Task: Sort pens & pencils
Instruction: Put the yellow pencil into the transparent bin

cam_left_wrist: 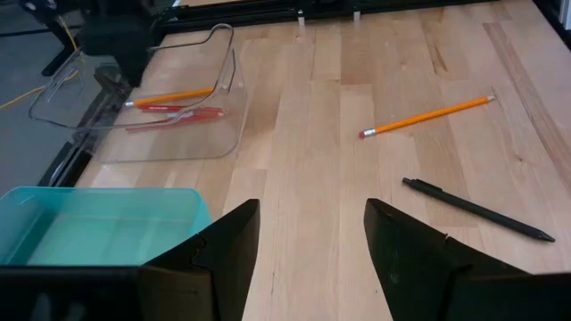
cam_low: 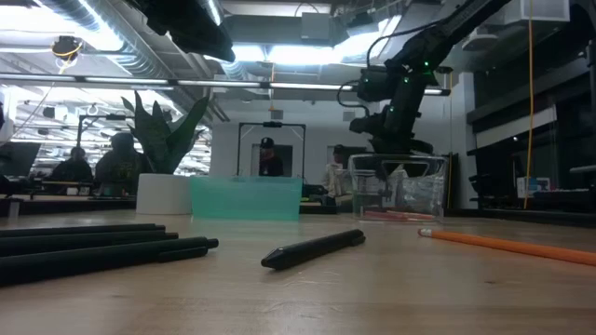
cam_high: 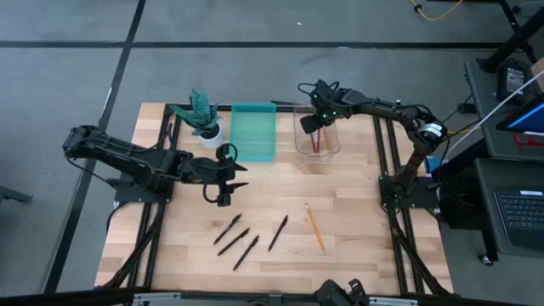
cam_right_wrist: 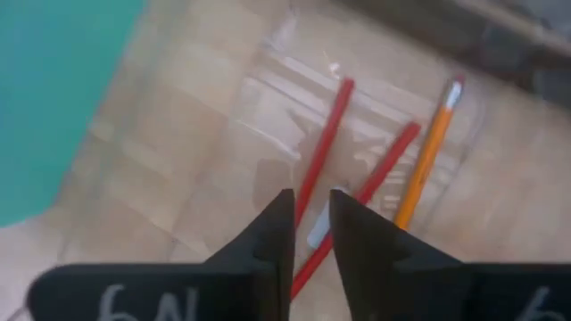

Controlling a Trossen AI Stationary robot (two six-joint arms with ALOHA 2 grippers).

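Bare wood between clear tray (cam_high: 318, 140) and pens (cam_high: 246, 234).

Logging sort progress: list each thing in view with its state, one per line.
Clear bin: holds two red pencils and one orange pencil.
Orange pencil on table: unsorted, lying flat.
Four black pens: unsorted, lying flat.
Teal bin: empty.
Left gripper: open, empty.
Right gripper: over the clear bin, narrowly open, empty.

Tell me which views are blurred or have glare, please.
Right wrist view: soft focus, the clear tray and red pencils look smeared. Low view: bright ceiling lights glare; near pens are blurred. High view: even light, sharp.
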